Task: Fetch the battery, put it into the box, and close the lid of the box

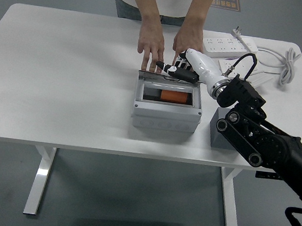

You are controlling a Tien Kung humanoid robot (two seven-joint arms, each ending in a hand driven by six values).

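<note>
A white bench (61,80) carries a grey plastic box (166,110) near its middle. Inside the box's dark opening lies the orange battery (174,96), towards the right of the cavity. The box's clear hinged lid (169,78) stands raised along the far edge of the box, roughly upright and not closed.

The robot's right arm (263,143) comes in from the lower right, black and jointed, with a white forearm section leading to the right hand (177,70). That hand rests at the top edge of the lid, its dark fingers (167,68) stretched out towards the left along the lid's rim and holding nothing; whether they actually touch the lid cannot be told from this view. The left arm is not in the picture.

A person stands at the far side of the bench. Both of the person's hands reach down just behind the box, one (151,46) to the left and the other (186,40) beside the robot's hand, partly hidden by it.

A small grey block (221,135) sits on the bench just right of the box, partly covered by the robot's arm. At the far right lie a white power strip (225,44) and its coiled white cable (281,65).
</note>
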